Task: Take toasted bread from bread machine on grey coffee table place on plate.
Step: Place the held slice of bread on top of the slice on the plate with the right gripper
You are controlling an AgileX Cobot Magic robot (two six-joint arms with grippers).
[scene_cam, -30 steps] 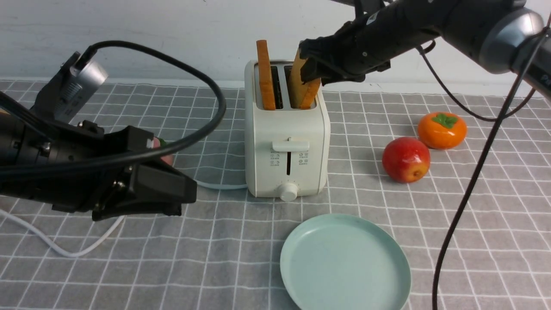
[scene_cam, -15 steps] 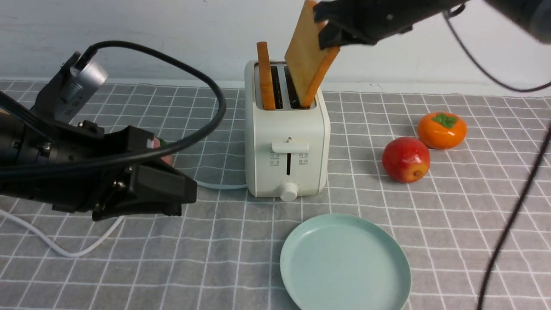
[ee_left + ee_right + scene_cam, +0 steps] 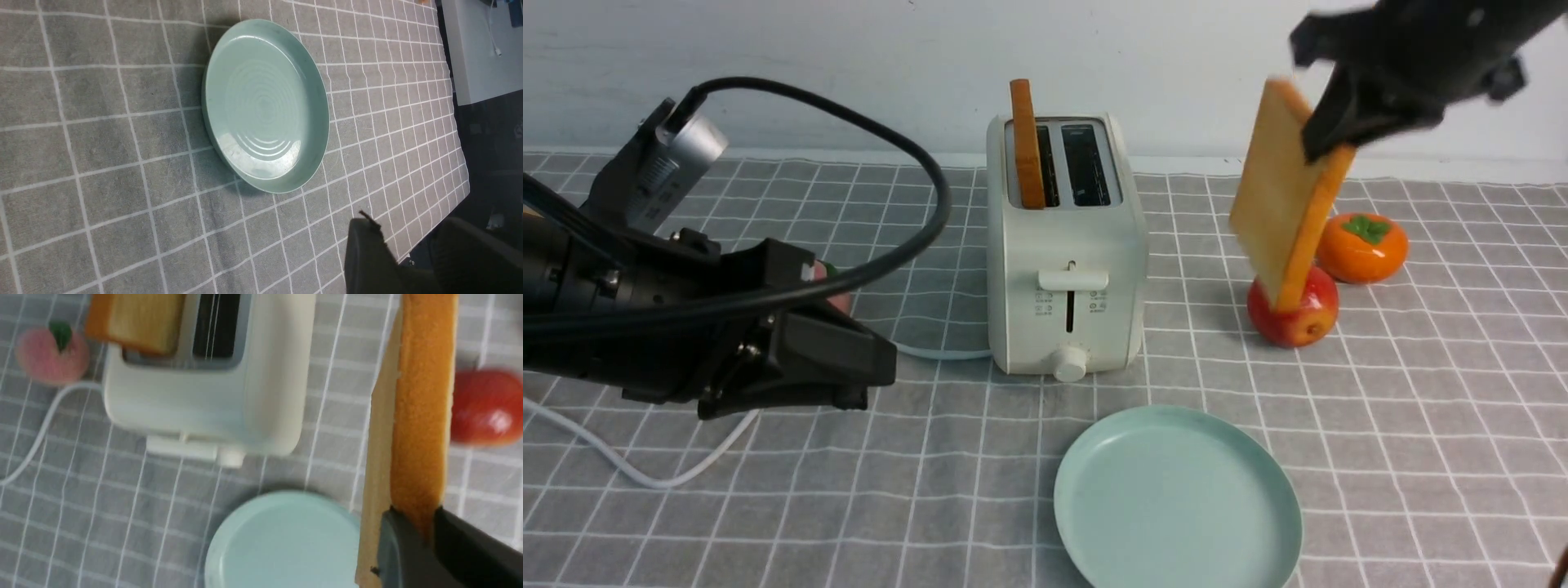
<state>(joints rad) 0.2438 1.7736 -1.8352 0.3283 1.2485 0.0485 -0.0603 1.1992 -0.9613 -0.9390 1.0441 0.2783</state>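
Note:
The bread machine (image 3: 1066,245) stands mid-table on the grey coffee table (image 3: 1421,425). One slice of toasted bread (image 3: 1027,143) stands in its left slot; the right slot is empty. My right gripper (image 3: 1327,135) is shut on the upper edge of the other slice (image 3: 1286,192), which hangs tilted in the air to the right of the toaster, in front of the apple. The right wrist view shows the jaws (image 3: 421,535) pinching that slice (image 3: 421,416). The mint-green plate (image 3: 1176,498) lies empty in front of the toaster. My left gripper (image 3: 849,359) is open and empty, low at the left.
A red apple (image 3: 1298,318) and an orange persimmon (image 3: 1362,245) lie right of the toaster. A pink fruit (image 3: 837,298) sits behind my left arm. The white cord (image 3: 637,474) trails left. The left wrist view shows the plate (image 3: 265,106) and the table's edge (image 3: 459,163).
My right gripper has lifted the slice fully out of the right slot and carried it to the right. The left arm has not moved.

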